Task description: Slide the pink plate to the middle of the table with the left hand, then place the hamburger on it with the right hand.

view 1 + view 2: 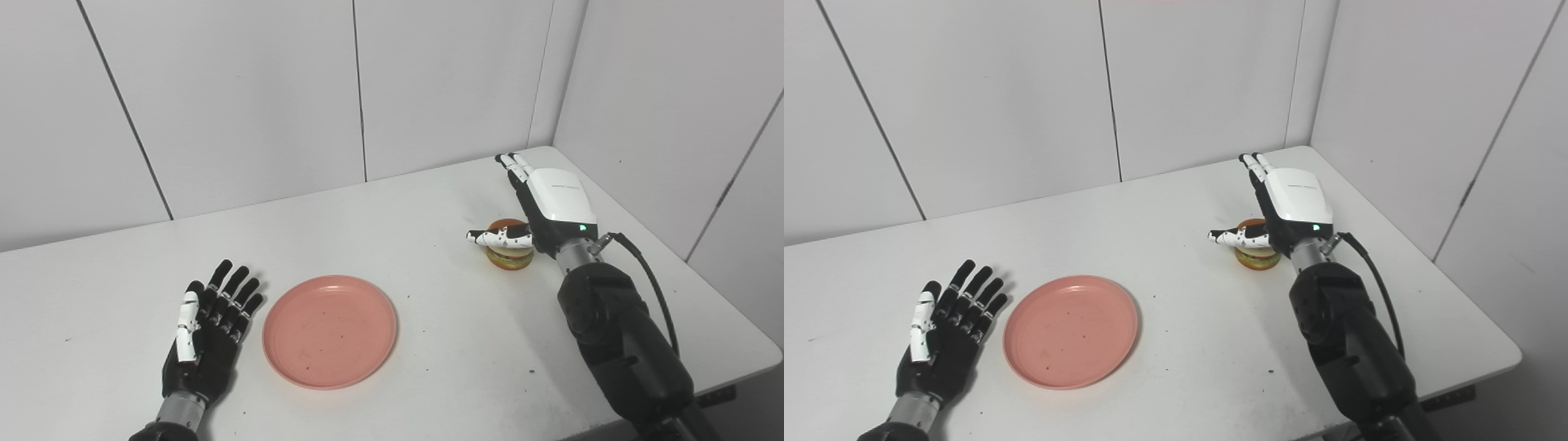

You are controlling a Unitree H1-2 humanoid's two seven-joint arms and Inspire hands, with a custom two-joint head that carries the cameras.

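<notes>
The pink plate (329,331) lies flat on the white table (392,245), a little left of its middle and near the front. My left hand (208,334) rests just left of the plate, palm up, fingers spread, open and holding nothing. The hamburger (509,252) sits at the right side of the table. My right hand (539,202) hovers over it, open, fingers stretched toward the back wall and the thumb (499,236) lying across the bun's top. The hand hides the burger's right part.
White wall panels close the table at the back and right. The table's right edge (704,269) runs just past my right forearm (618,343). Small dark specks dot the tabletop.
</notes>
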